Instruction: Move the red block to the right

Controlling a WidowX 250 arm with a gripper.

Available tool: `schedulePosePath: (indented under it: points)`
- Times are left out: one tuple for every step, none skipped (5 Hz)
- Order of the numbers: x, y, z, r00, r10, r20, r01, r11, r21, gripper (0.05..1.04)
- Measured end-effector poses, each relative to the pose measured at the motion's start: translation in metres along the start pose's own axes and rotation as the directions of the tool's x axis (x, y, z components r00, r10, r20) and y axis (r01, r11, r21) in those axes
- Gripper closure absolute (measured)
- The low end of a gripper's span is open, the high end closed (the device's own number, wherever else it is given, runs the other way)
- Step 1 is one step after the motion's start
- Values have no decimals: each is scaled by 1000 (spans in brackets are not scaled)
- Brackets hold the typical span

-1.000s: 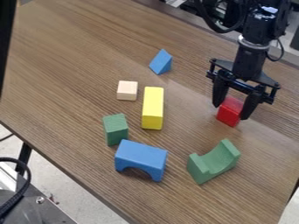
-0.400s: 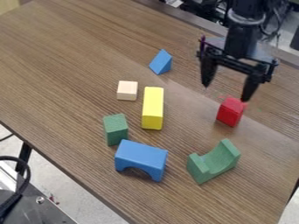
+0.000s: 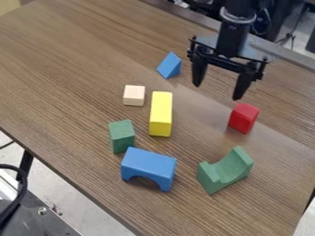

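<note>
My gripper [image 3: 216, 92] hangs above the table at the upper right of the view, open, with nothing between its fingers. The red block [image 3: 243, 118] stands on the wooden table on the right side, below and slightly to the right of the gripper, and apart from it.
Left of the red block are a yellow block [image 3: 161, 114], a cream cube [image 3: 134, 95] and a blue triangle [image 3: 169, 65]. Nearer the front lie a green block [image 3: 122, 136], a blue arch [image 3: 148, 168] and a green curved block [image 3: 225, 170]. The table [image 3: 73, 78] extends left.
The gripper was around the red block; it has risen off it and moved up and to the left, opened wide. The red block stays at the same place on the table.
</note>
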State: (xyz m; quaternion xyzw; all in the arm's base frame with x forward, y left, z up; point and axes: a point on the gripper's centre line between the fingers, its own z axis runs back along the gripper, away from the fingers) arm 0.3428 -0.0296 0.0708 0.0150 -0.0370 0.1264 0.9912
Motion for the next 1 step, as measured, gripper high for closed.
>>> schedulePosePath:
  points:
    - [8,10,-8,1000,15,19,-15,1000,10,83]
